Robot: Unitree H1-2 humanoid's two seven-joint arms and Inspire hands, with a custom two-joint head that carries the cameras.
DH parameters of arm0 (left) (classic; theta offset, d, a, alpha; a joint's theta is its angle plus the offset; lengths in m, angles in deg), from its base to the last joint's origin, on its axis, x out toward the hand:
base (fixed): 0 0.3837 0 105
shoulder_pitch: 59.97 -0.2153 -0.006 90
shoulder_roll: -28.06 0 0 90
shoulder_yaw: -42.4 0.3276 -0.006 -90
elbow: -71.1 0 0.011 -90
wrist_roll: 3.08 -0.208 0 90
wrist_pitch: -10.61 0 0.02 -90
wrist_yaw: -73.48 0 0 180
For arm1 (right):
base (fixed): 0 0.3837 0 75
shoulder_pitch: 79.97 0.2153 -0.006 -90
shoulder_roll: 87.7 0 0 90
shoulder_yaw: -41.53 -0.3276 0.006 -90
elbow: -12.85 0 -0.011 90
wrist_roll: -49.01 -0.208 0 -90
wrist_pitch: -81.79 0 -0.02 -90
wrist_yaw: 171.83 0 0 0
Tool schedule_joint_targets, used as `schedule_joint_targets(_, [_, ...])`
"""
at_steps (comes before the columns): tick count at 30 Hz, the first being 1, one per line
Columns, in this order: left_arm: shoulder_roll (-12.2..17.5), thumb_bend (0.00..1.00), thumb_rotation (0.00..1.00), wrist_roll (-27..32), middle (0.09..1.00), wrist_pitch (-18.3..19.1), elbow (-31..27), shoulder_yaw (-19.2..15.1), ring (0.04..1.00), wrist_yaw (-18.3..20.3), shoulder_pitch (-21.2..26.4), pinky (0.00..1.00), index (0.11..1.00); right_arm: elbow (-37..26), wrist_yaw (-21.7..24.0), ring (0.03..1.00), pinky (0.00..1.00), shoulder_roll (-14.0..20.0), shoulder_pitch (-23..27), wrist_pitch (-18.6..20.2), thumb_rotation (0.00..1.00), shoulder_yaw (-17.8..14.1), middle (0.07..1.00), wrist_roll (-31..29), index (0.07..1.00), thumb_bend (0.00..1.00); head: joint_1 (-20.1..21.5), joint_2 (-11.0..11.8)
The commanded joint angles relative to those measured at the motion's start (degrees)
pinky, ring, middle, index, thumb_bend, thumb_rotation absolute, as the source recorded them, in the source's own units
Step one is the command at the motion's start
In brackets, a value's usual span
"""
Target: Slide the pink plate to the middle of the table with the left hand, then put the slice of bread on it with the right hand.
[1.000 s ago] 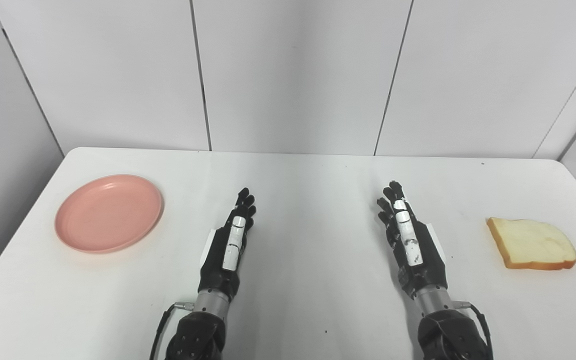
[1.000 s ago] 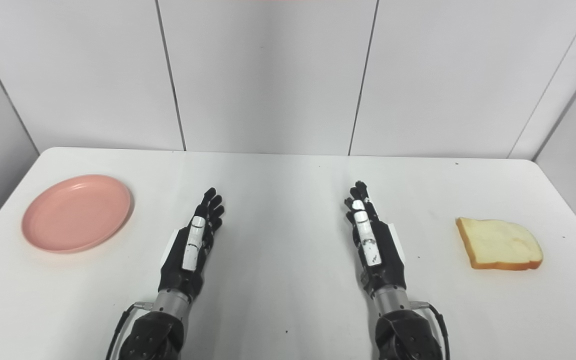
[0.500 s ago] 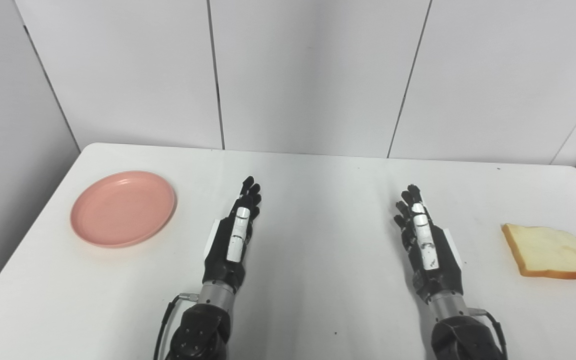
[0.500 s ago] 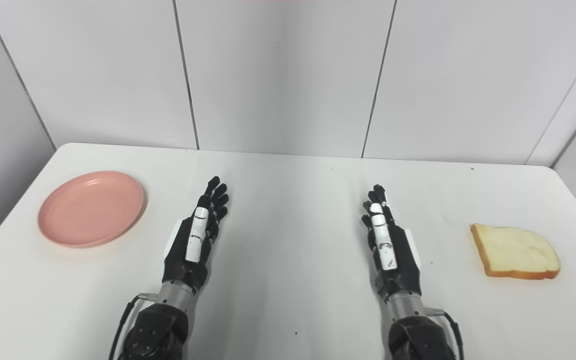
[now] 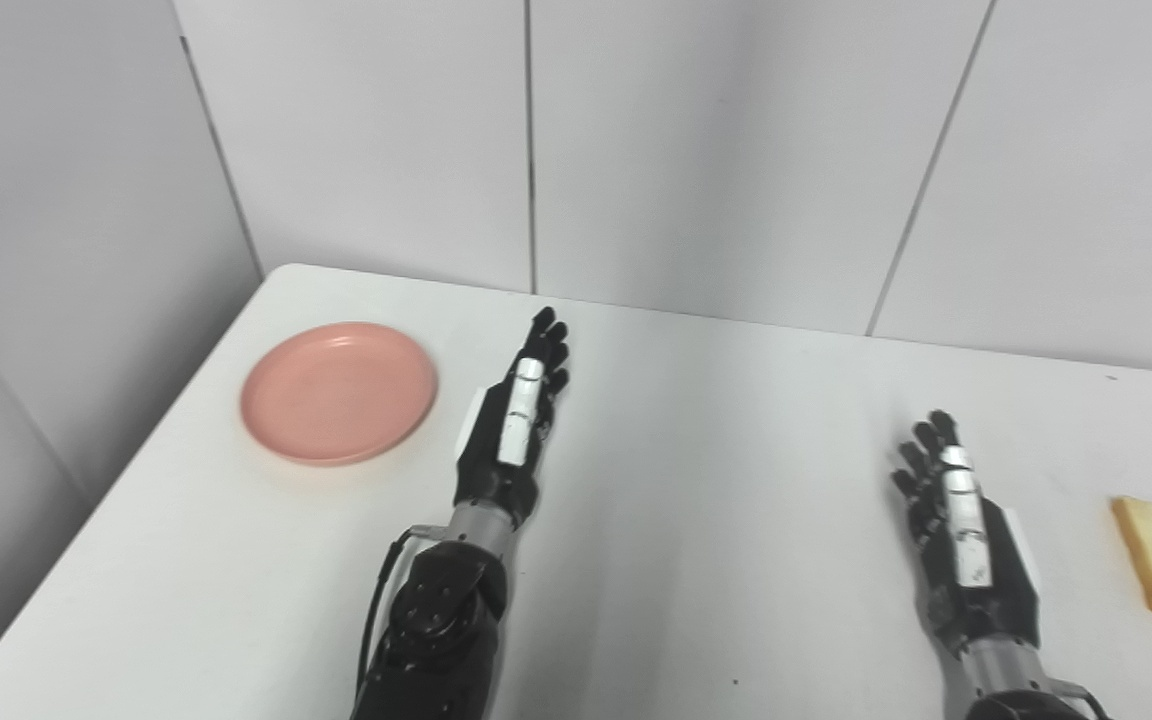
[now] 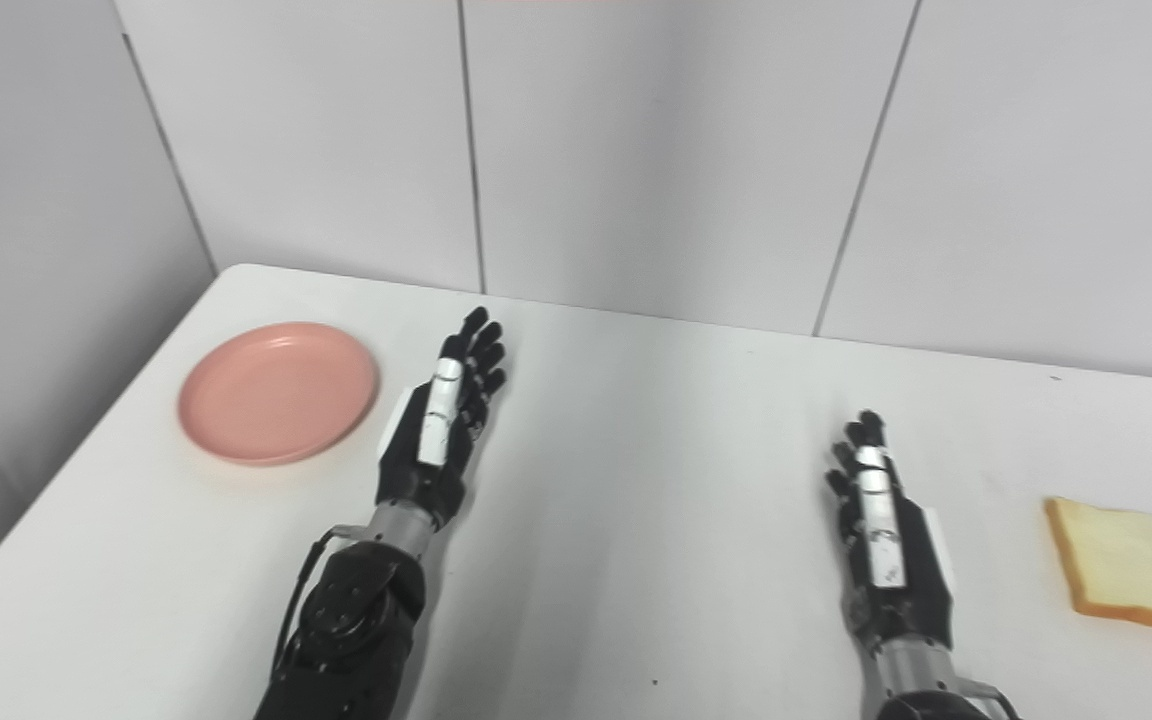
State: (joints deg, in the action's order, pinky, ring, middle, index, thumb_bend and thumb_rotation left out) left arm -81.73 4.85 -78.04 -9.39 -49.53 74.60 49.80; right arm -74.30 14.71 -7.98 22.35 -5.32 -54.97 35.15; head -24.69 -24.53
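Right hand (image 6: 881, 535) nearest, fingers straight and spread, holding nothing, over the white tabletop (image 6: 656, 480). Bread slice (image 6: 1131, 565) flat at the right edge, apart from it. Left hand (image 6: 441, 425) farther out, likewise spread and empty, just beside the pink plate (image 6: 278, 392) near the left rear corner.

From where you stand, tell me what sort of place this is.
Probably a robot test bench, not a kitchen: a bare white table boxed in by plain white panels, holding only a pink plate and a bread slice.
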Motion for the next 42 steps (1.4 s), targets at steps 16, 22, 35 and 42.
schedule_joint_targets(16, [6.18,0.70,1.00,1.21,0.928,1.28,-2.68,-5.85,0.952,-2.37,5.30,1.00,0.903,-0.71,0.97,0.998,1.00,1.41,1.87,-4.56,0.90,-0.42,1.000,0.29,1.000,0.57,-4.88,2.75])
schedule_joint_targets(22, [9.05,0.69,1.00,1.81,0.891,0.21,-2.44,-8.55,0.902,-3.11,5.83,1.00,0.881,-0.93,0.93,0.999,1.00,1.68,1.81,-4.58,0.90,-0.42,1.000,0.56,1.000,0.56,-5.71,3.10])
schedule_joint_targets(35, [12.80,0.66,1.00,4.11,0.812,-3.59,0.90,-14.78,0.841,-4.32,6.82,0.92,0.818,-1.63,1.34,0.987,1.00,1.96,1.84,-4.71,0.90,-0.56,0.995,0.23,1.000,0.56,-6.22,2.84])
schedule_joint_targets(42, [15.29,0.67,1.00,1.15,0.795,-5.73,3.50,-16.76,0.830,-7.71,7.04,0.91,0.803,-2.41,1.15,0.982,1.00,2.06,1.72,-4.11,0.91,-0.45,0.991,0.52,1.000,0.54,-6.50,2.71])
